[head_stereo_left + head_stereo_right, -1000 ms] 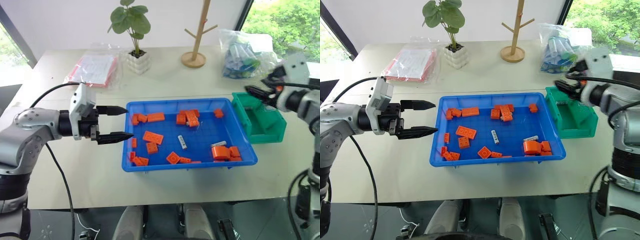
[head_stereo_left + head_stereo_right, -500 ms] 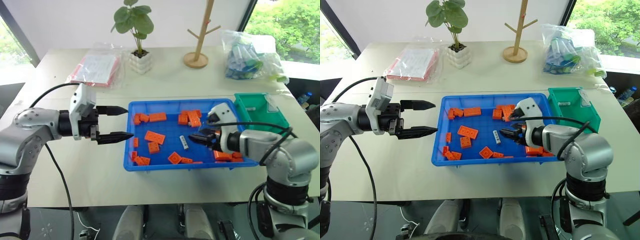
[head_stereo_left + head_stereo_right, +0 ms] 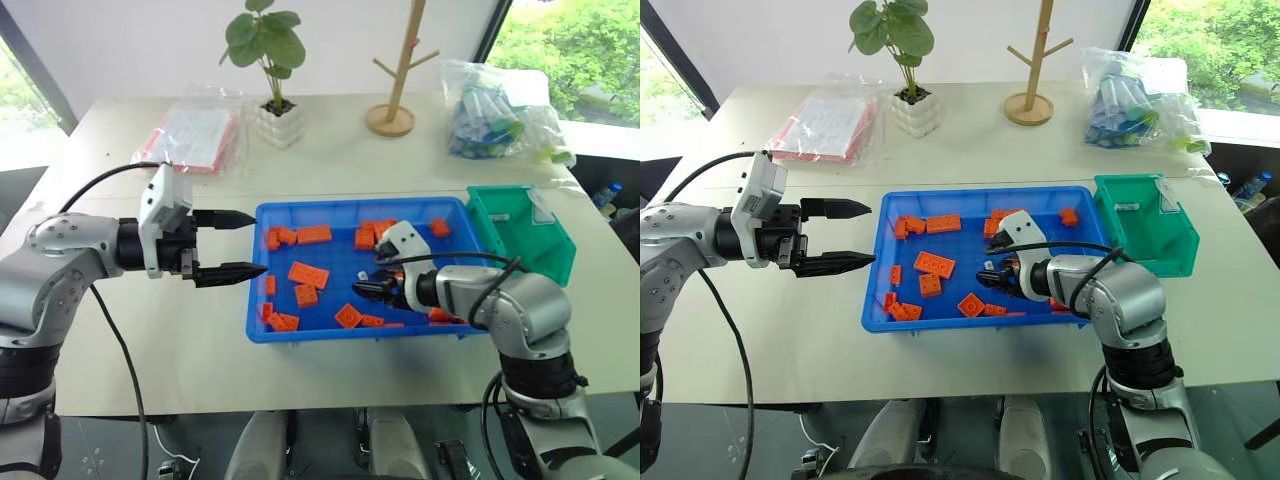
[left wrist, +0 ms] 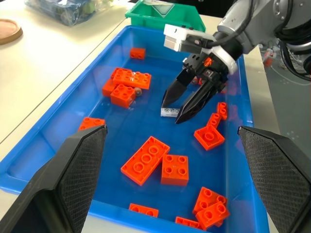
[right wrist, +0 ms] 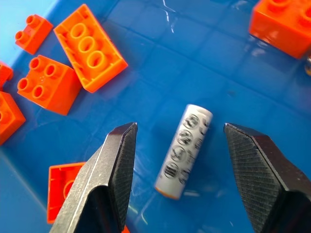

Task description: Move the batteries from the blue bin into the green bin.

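A white-silver battery (image 5: 186, 149) with dark markings lies flat on the gridded floor of the blue bin (image 3: 350, 333), near its middle. My right gripper (image 5: 180, 128) is down inside the bin and open. One finger stands on each side of the battery, with a gap between battery and finger on both sides. From the left wrist view, the right gripper (image 4: 174, 112) points steeply down at the bin floor. The green bin (image 3: 522, 232) stands against the blue bin's right end. My left gripper (image 3: 258, 243) hovers open and holding nothing just outside the blue bin's left wall.
Several orange toy bricks (image 3: 306, 274) are scattered over the blue bin's floor, some close to the battery. At the back of the table (image 3: 120, 330) are a potted plant (image 3: 270, 110), a wooden stand (image 3: 392, 110) and two plastic bags (image 3: 195, 135).
My right arm has swung from above the green bin leftward and down into the blue bin, and its fingers now straddle the battery. The left arm has not moved.
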Motion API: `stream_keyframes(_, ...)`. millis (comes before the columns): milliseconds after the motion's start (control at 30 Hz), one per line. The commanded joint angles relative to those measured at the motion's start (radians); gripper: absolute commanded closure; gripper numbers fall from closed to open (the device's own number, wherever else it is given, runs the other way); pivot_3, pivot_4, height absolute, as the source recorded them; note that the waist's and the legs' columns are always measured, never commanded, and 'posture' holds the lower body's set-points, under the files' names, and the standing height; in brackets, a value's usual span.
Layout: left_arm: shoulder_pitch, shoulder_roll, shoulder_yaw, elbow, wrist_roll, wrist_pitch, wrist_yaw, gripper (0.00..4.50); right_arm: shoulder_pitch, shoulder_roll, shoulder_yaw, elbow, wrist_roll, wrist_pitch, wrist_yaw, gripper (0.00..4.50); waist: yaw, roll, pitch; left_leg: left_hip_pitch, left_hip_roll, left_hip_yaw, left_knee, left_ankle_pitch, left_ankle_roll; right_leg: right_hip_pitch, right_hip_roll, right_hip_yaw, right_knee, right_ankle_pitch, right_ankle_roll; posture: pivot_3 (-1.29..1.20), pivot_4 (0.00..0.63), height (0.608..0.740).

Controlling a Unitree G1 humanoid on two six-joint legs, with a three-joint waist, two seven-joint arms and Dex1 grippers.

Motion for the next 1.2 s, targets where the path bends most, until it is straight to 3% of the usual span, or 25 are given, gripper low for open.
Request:
stream_keyframes(33,-0.011,0.009,0.017,-0.021,-0.007,-0.006,0.0,0.0,0.013,-0.025,0.031,0.019,-0.016,-0.05,0.005,2.95,0.0,0.0,0.0,0.0,0.0,0.0,0.0,0.0,0.0,0.0,0.0,0.0,0.0,0.0,0.0,0.0,0.15,0.692)
stream_keyframes(133,-0.016,0.01,0.019,-0.017,-0.008,-0.005,0.001,0.0,0.01,-0.042,0.023,0.006,-0.009,-0.059,0.014,4.44,0.0,0.0,0.0,0.0,0.0,0.0,0.0,0.0,0.0,0.0,0.0,0.0,0.0,0.0,0.0,0.0,0.15,0.692)
stream_keyframes(333,-0.017,0.005,0.013,-0.01,-0.004,-0.013,-0.005,0.0,-0.084,-0.09,-0.16,-0.055,0.065,0.041,0.041,4.44,0.003,0.0,0.0,0.0,0.0,0.0,0.0,0.0,0.0,0.0,0.0,0.0,0.0,0.0,0.0,0.0,0.15,0.692)
stream_keyframes(533,-0.034,-0.009,-0.009,0.006,0.007,-0.024,-0.012,0.0,-0.181,-0.344,-0.385,0.123,0.041,0.002,0.078,4.44,0.012,0.0,0.0,-0.001,0.0,0.0,0.0,0.0,0.0,0.001,0.0,0.0,-0.001,0.0,0.0,0.0,0.15,0.692)
stream_keyframes(667,-0.05,-0.021,-0.026,0.02,0.014,-0.033,-0.019,0.0,-0.159,-0.461,-0.422,0.243,0.004,-0.086,0.091,4.44,0.007,-0.001,0.001,-0.001,0.0,0.002,0.0,0.0,0.001,0.002,0.0,-0.001,-0.002,0.0,0.0,0.0,0.15,0.692)
stream_keyframes(867,-0.07,-0.037,-0.038,0.032,0.025,-0.042,-0.031,0.0,-0.071,-0.507,-0.409,0.321,-0.05,-0.215,0.09,4.44,-0.002,0.0,0.001,0.0,0.001,0.003,0.0,-0.001,0.001,0.001,0.0,0.0,-0.002,0.0,0.0,0.0,0.15,0.692)
stream_keyframes(1100,-0.071,-0.04,-0.032,0.031,0.029,-0.047,-0.033,0.0,-0.048,-0.51,-0.382,0.379,-0.116,-0.336,0.066,0.97,0.003,0.0,0.001,0.0,0.001,0.002,0.0,0.0,0.001,0.001,0.0,0.0,-0.002,0.0,0.0,0.0,0.15,0.692)
stream_keyframes(1200,-0.068,-0.037,-0.027,0.028,0.028,-0.044,-0.032,0.0,-0.108,-0.497,-0.378,0.37,-0.111,-0.326,0.047,0.97,0.002,0.0,0.001,0.0,0.001,0.002,0.0,0.0,0.001,0.001,0.0,0.0,-0.002,0.0,0.0,0.0,0.15,0.692)
